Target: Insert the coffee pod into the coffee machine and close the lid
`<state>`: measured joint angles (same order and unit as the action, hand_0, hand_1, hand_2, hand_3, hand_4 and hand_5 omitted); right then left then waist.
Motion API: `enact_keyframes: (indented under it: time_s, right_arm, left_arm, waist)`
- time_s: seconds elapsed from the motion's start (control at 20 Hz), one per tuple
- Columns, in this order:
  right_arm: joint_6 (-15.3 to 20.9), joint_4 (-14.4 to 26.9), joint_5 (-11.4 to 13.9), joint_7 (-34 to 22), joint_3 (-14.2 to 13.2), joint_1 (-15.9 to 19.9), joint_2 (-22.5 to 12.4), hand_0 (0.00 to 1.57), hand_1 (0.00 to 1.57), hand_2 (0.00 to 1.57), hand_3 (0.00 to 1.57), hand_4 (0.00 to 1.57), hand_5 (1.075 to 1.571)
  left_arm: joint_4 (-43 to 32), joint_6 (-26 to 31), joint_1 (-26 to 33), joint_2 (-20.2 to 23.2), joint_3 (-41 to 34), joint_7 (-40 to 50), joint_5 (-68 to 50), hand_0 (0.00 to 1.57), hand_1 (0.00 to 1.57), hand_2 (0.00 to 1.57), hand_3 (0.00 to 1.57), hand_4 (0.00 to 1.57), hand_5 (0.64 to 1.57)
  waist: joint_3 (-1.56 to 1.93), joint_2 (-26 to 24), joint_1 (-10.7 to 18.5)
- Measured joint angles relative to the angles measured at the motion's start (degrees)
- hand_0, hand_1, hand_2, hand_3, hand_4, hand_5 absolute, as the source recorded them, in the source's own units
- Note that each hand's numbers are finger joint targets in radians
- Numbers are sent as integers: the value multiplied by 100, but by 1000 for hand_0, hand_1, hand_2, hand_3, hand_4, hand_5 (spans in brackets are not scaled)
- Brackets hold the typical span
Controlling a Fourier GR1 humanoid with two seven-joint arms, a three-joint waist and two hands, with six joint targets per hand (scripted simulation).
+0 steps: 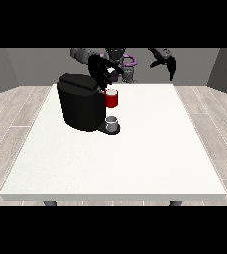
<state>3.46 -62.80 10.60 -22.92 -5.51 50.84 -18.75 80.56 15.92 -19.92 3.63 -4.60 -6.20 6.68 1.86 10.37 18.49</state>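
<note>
The black coffee machine [81, 106] stands on the table's left half. A red pod holder [112, 100] juts from its front, with a pale round top showing in it; I cannot tell whether that is the pod. The lid [78, 82] lies along the machine's top, slanting slightly. The hand at the view's left [102, 72] hovers over the lid's front end, just above the red holder, its fingers spread and pointing down, holding nothing that I can see. The hand at the view's right [166, 61] hangs raised beyond the table's far edge, fingers relaxed and empty.
A small grey cup [113, 123] sits on the machine's base under the red holder. The white table [135, 158] stretches wide towards the camera and to the right. The robot's torso [127, 67] stands behind the far edge.
</note>
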Motion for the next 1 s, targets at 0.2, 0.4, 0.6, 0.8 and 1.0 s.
enact_keyframes:
  time_s: [0.2, 0.4, 0.6, 0.8, 1.0]
  right_arm:
    - [11, -256, 141, -428, -107, 103, -255, 0, 0, 0, 0, 0, 1571]
    - [-81, -356, 339, -558, -207, 234, -567, 0, 0, 0, 0, 0, 1571]
    - [-247, -513, 377, -760, -323, 257, -741, 0, 0, 0, 0, 0, 1571]
    - [-139, -640, 216, -760, -552, 461, -682, 0, 0, 0, 0, 0, 1571]
    - [-118, -761, 48, -110, -377, 904, -272, 0, 0, 0, 0, 133, 1571]
  left_arm:
    - [-37, 94, -156, 9, 78, -51, 5, 0, 0, 0, 0, 426, 1571]
    - [-48, 180, -321, -30, 173, -91, -8, 0, 0, 0, 0, 352, 1571]
    - [-56, 259, -544, -65, 233, -58, -51, 0, 0, 0, 0, 203, 1571]
    - [-84, 298, -757, -129, 326, -31, -44, 0, 0, 0, 0, 297, 1571]
    - [2, 311, -1027, -148, 400, 45, -13, 0, 0, 0, 0, 349, 1571]
  waist:
    - [31, 195, 266]
    - [67, 385, 588]
    - [97, 557, 839]
    - [84, 766, 1122]
    - [-87, 999, 1488]
